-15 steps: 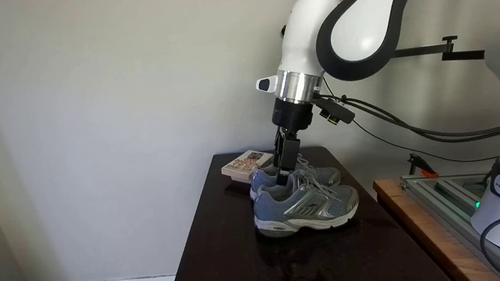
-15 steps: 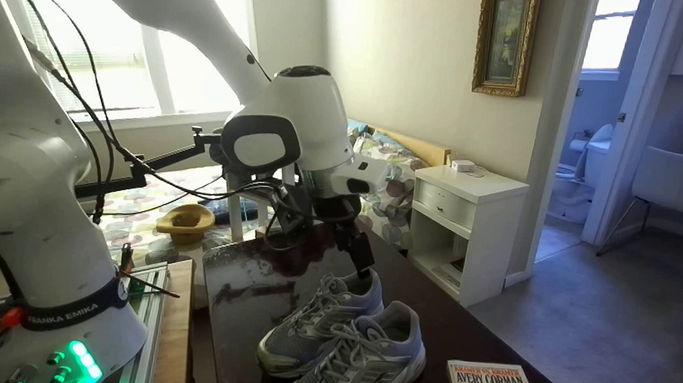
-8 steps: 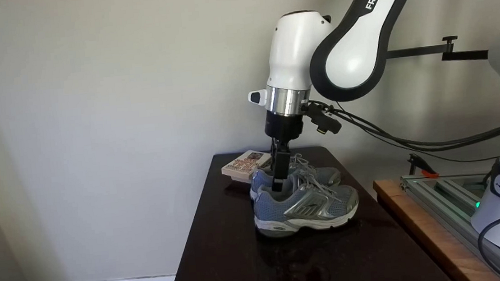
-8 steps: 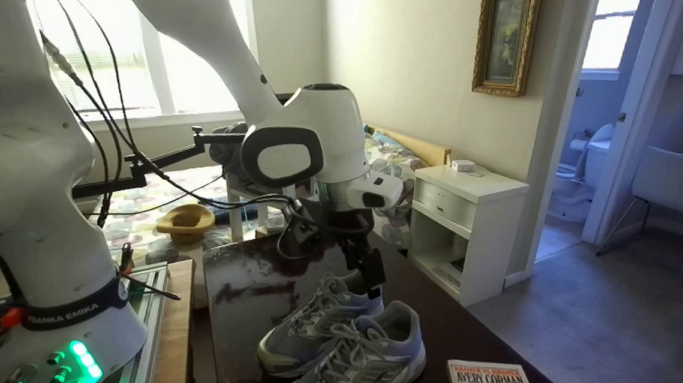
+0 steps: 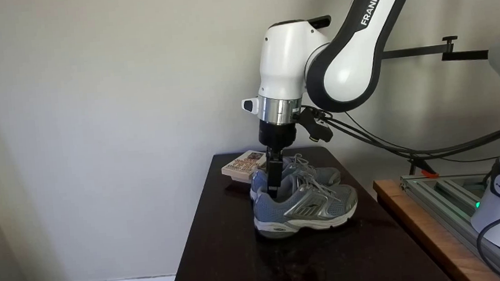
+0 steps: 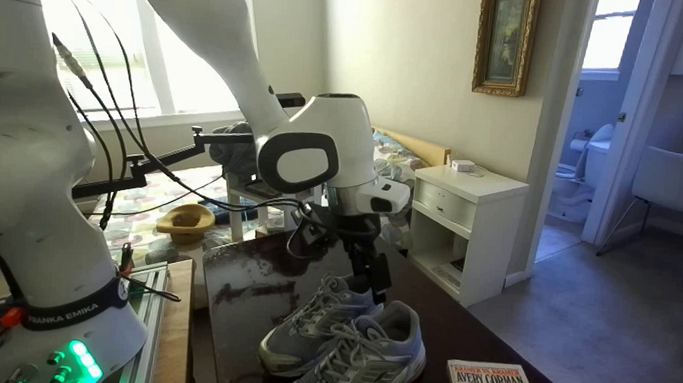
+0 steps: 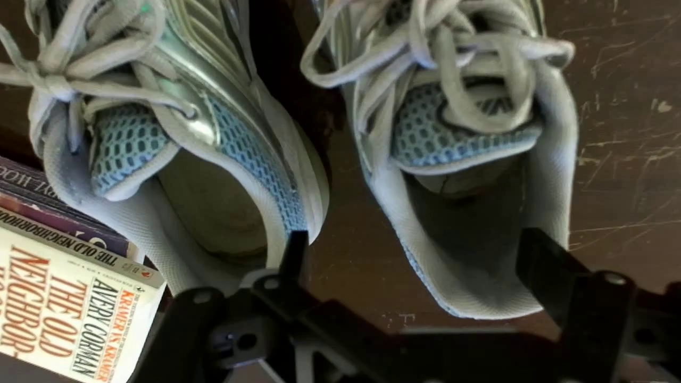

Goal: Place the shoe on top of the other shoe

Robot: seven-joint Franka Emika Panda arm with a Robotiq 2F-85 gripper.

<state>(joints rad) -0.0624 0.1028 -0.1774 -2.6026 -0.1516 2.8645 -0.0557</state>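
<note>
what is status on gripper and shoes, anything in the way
Gripper open at heel end of one shoe, contact unclear. That shoe beside the other shoe, not stacked yet. Books close beside the other shoe, perhaps crowding that side.

The white arm [image 5: 290, 60] has black trim [image 5: 356, 24] lettered FRANKA, a silver collar [image 5: 280, 110], black cables [image 5: 459, 148] and black pincer [image 7: 415, 252].

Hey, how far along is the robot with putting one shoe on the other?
Approach looks done: the gripper is at the heel end of one shoe. Under way, probably: the grasp, with jaws open in the wrist view, one at that shoe's opening and one between the shoes. Left: closing, lifting, stacking; that shoe sits beside the other shoe on the table.
</note>
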